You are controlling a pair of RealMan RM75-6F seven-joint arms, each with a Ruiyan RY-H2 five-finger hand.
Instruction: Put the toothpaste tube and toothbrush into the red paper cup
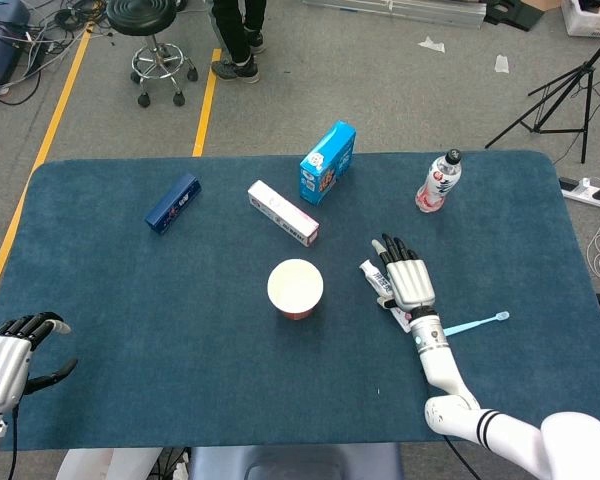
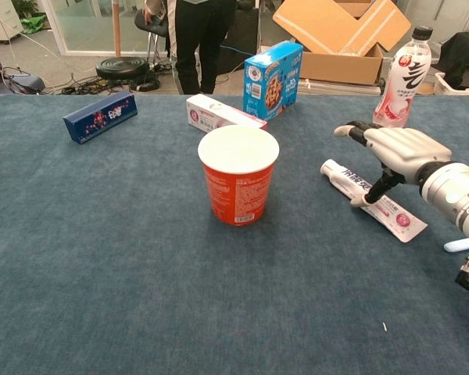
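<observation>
The red paper cup (image 1: pixel 295 289) (image 2: pixel 238 176) stands upright and looks empty, mid-table. To its right lies the white toothpaste tube (image 1: pixel 373 277) (image 2: pixel 383 206), flat on the blue cloth. My right hand (image 1: pixel 407 280) (image 2: pixel 396 147) hovers over the tube with fingers stretched out, and its thumb tip touches the tube's middle. It holds nothing. The light-blue toothbrush (image 1: pixel 476 323) (image 2: pixel 463 245) lies just right of that wrist. My left hand (image 1: pixel 8 352) hovers empty at the near left table edge, fingers loosely bent and apart.
At the back stand a blue cookie box (image 1: pixel 327 162) (image 2: pixel 272 78) and a drink bottle (image 1: pixel 438 182) (image 2: pixel 404 74). A white-and-pink box (image 1: pixel 283 212) (image 2: pixel 223 113) and a dark blue box (image 1: pixel 172 202) (image 2: pixel 100 116) lie flat behind the cup.
</observation>
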